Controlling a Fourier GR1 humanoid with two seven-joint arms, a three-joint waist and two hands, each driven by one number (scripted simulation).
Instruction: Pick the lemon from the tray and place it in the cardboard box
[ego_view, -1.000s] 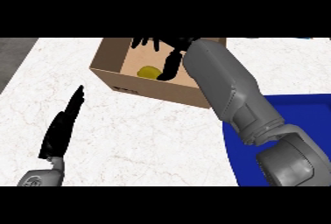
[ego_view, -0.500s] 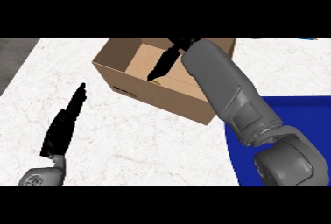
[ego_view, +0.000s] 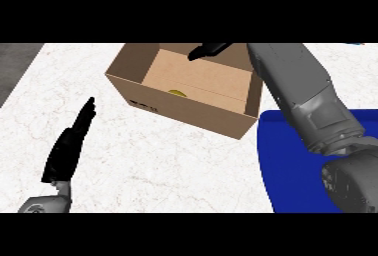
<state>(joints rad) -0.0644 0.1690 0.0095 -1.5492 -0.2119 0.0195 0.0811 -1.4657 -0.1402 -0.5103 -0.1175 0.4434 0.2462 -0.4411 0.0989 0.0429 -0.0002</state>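
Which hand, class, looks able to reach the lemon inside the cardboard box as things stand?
Probably the right hand: it hovers over the open cardboard box, with nothing between it and the lemon. The left hand rests outside, the box's wall in its way.

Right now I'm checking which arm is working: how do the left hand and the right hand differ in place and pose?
The left hand rests over the counter at the view's lower left, fingers straight; the right hand is above the cardboard box, only its fingers showing, empty. The lemon lies in the box. Both hands are black and open.
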